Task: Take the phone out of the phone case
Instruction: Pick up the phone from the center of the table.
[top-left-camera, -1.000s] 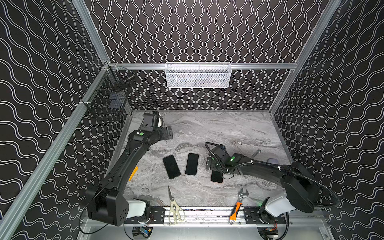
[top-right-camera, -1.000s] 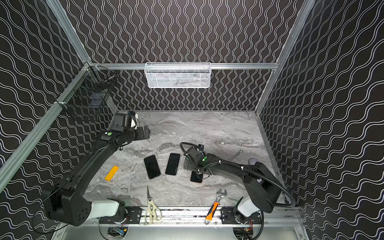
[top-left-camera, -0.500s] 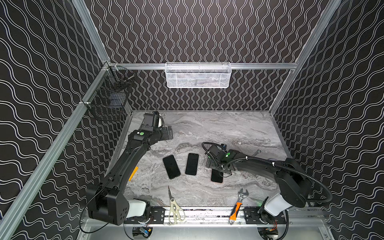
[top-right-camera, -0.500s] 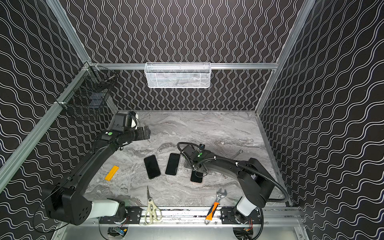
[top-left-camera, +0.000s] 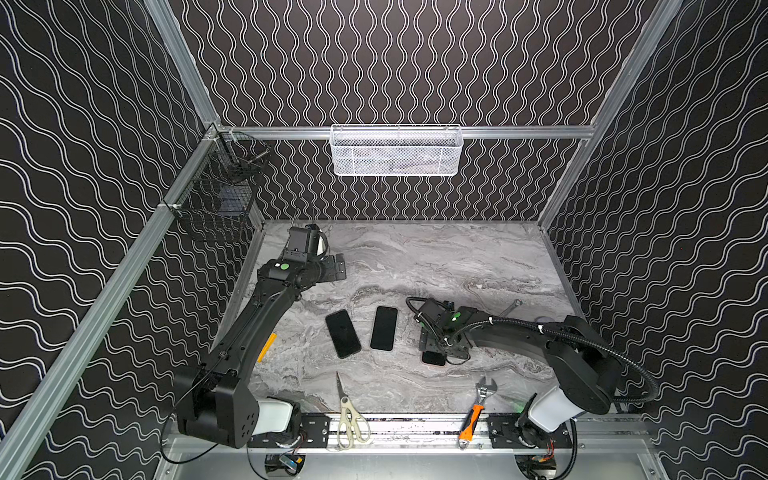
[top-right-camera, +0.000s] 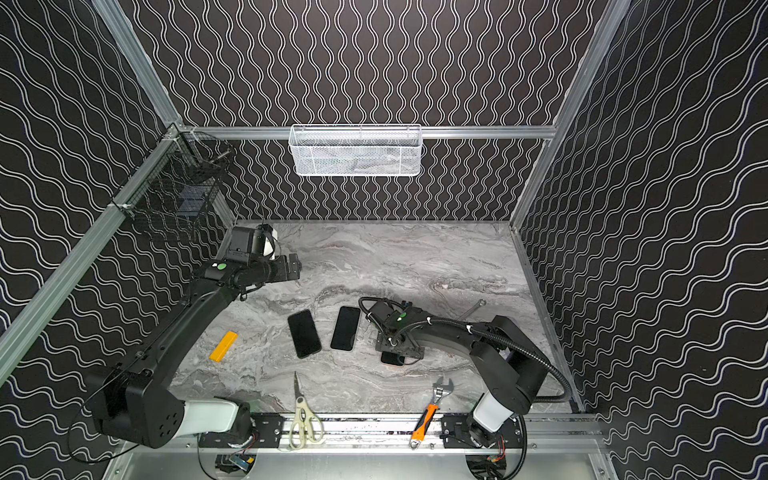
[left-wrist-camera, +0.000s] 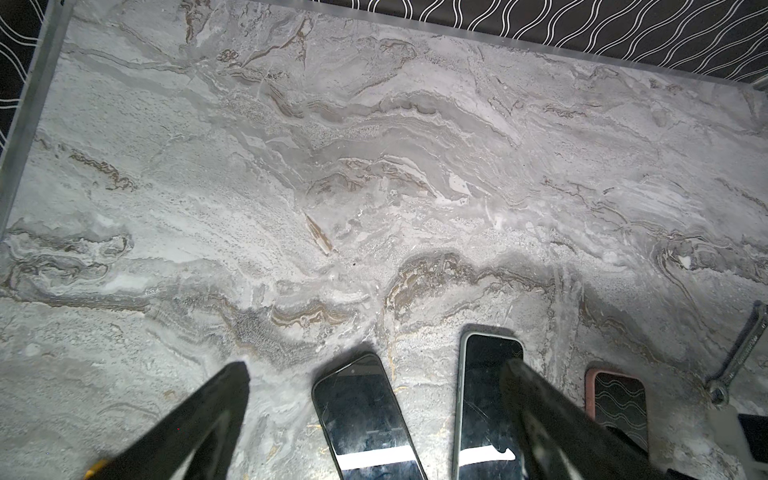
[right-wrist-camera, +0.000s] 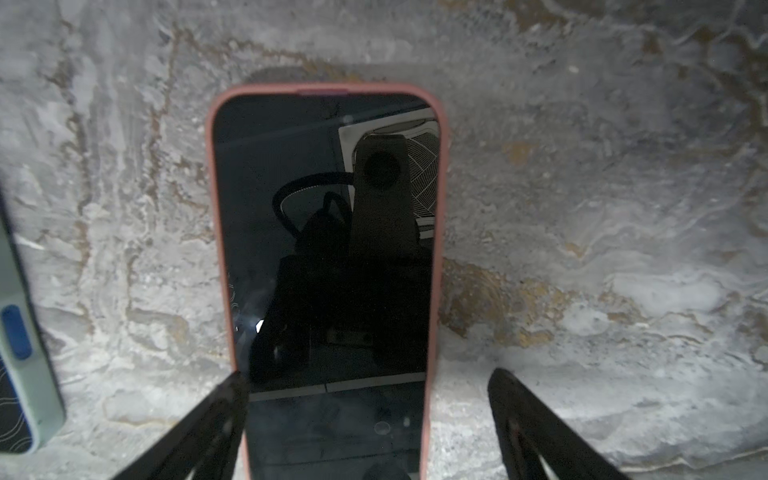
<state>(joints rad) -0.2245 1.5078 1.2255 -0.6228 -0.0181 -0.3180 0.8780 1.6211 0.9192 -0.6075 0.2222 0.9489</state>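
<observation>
The phone, dark-screened, lies flat on the marble table in a salmon-pink phone case. Both top views show only its near end under my right gripper. In the right wrist view my right gripper is open and astride the phone. One fingertip overlaps a long edge of the case and the other stands clear over the table. My left gripper is open and empty above the table's far left. The cased phone also shows in the left wrist view.
Two more dark phones lie left of the cased one. Scissors and an orange-handled wrench rest at the front rail. A yellow bar lies left, a metal spanner right. Wire baskets hang on the walls.
The right arm has drawn its elbow in and its gripper has shifted slightly toward the front over the cased phone. The left arm has not moved.
</observation>
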